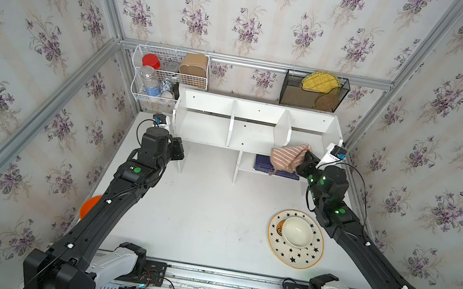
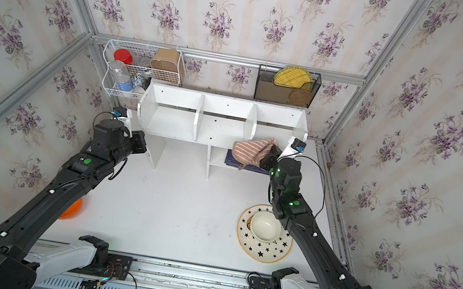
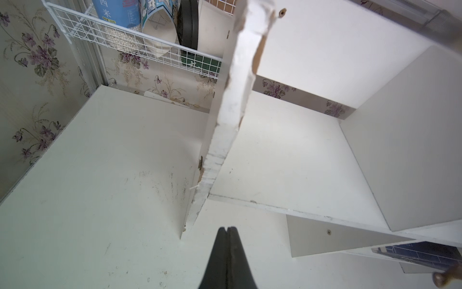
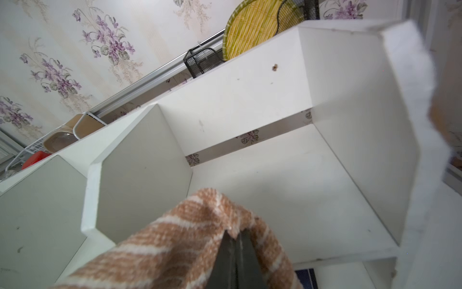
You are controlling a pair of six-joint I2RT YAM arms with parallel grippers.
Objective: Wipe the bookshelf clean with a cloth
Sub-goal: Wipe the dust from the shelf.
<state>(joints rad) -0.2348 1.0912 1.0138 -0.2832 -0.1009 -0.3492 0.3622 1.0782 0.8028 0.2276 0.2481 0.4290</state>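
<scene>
Cloth (image 1: pixel 287 158) clamped in right pincer (image 4: pixel 235 234), draped over front edge of bookshelf (image 1: pixel 258 111) right compartment; left pincer (image 3: pixel 227 228) together, empty, near bookshelf's left end.

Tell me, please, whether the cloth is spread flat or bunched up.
Bunched up: the cloth hangs in folds from the shut right tool, in front of the bookshelf's rightmost upper compartment, not laid flat.

Lab mock-home: aluminium frame (image 1: pixel 254 62), floral wallpaper (image 1: pixel 247 10)
</scene>
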